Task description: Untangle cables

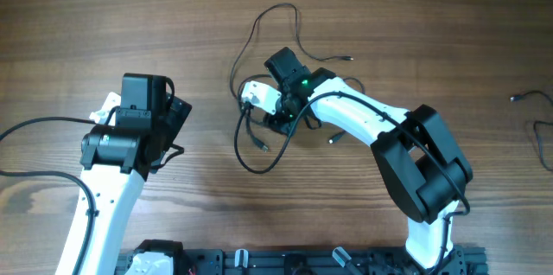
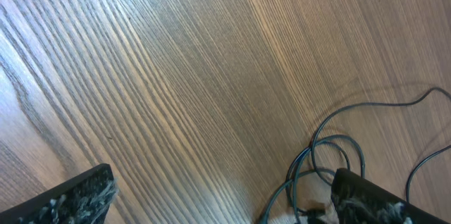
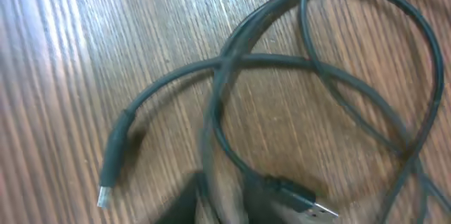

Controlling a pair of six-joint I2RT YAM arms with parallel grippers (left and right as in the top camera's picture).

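Where the wood-grain desk (image 1: pixel 415 24) fills every view, the right arm (image 1: pixel 363 119) reaches to its middle with the right fingers (image 1: pixel 278 119) low over the black cables (image 3: pixel 282 58). These lie looped and crossing on the wood; whether the fingers pinch any I cannot tell. The left fingers (image 2: pixel 77 196) stand wide apart, empty, near the loops. One small plug (image 3: pixel 109 175) rests flat.

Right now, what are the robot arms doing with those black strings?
They are untangling cables. The right gripper is down over the tangled bunch in the middle of the table. Its camera shows crossed loops and a plug up close, but not whether it is gripping anything. The left gripper is open and off to the side, holding nothing.
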